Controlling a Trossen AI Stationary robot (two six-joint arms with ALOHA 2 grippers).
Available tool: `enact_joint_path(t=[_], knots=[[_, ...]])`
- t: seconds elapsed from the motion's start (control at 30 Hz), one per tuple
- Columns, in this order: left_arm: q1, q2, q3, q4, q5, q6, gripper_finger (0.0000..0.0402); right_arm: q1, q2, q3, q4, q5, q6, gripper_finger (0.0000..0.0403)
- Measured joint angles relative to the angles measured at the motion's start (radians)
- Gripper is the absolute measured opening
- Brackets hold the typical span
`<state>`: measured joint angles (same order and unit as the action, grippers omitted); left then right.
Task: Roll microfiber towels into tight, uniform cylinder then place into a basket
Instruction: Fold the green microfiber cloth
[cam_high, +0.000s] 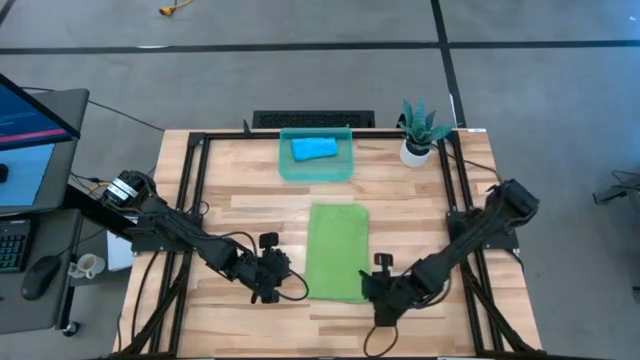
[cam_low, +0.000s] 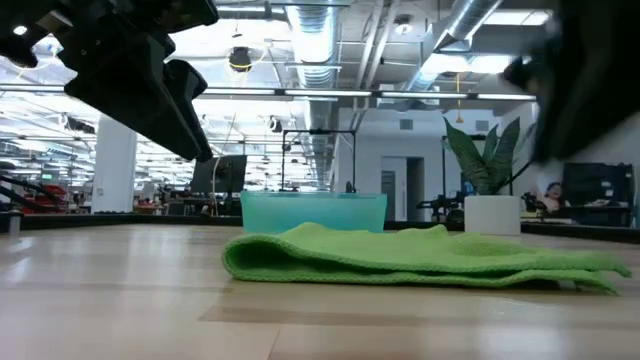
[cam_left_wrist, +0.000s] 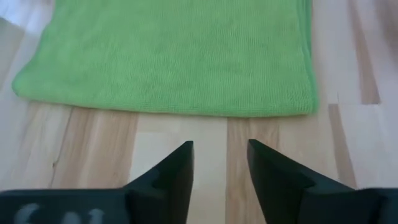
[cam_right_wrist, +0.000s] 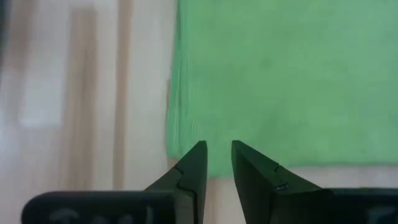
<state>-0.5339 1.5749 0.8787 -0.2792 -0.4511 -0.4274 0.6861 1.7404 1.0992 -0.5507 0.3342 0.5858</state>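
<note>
The lime-green towel (cam_high: 337, 250) lies flat and folded on the wooden table, also seen in the low view (cam_low: 400, 258). The sky-blue towel (cam_high: 313, 149) lies rolled inside the teal basket (cam_high: 345, 168) at the far middle. My left gripper (cam_high: 285, 280) is open just off the green towel's near left corner, with the towel's edge (cam_left_wrist: 168, 109) ahead of its fingers (cam_left_wrist: 221, 162). My right gripper (cam_high: 372, 283) is open by a narrow gap at the near right corner (cam_right_wrist: 217, 158). My right gripper's fingertips (cam_right_wrist: 194, 155) stand over the green towel's right edge close to its near corner, coming at a slant from the table's near right. They do not touch the cloth. The towel lies flat on the table.
A white pot with a green plant (cam_high: 418, 135) stands at the far right, beside the basket. Black frame rails (cam_high: 190, 200) run along the table's left and right sides. Bare wood lies between the towel and the basket.
</note>
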Motion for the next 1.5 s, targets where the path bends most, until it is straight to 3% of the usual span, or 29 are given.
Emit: enact_joint_path(t=[0.17,0.33,0.57,0.77,0.9,1.07,1.5], knots=[[0.008,0.01,0.0,0.072,0.016,-0.035,0.019,0.059,-0.108,-0.001,-0.01,0.166,-0.009,0.0097],[0.001,0.072,0.0,0.245,0.021,0.141,0.0213,0.114,-0.144,-0.025,-0.002,0.275,0.003,0.0097],[-0.018,0.186,0.001,0.423,0.033,0.303,0.0215,0.106,-0.09,-0.026,0.072,0.217,0.015,0.0101],[-0.042,0.281,0.06,0.431,0.082,0.334,0.0216,0.09,-0.025,-0.025,0.172,0.13,0.016,0.0134],[-0.066,0.345,0.111,0.413,0.057,0.427,0.0216,0.084,0.035,-0.023,0.241,0.08,-0.014,0.0172],[-0.075,0.375,0.162,0.299,0.03,0.398,0.0216,0.073,0.085,0.01,0.257,-0.043,0.023,0.0207],[-0.049,0.38,0.167,0.25,0.054,0.367,0.0215,0.055,0.103,0.024,0.178,-0.029,0.034,0.0212]])
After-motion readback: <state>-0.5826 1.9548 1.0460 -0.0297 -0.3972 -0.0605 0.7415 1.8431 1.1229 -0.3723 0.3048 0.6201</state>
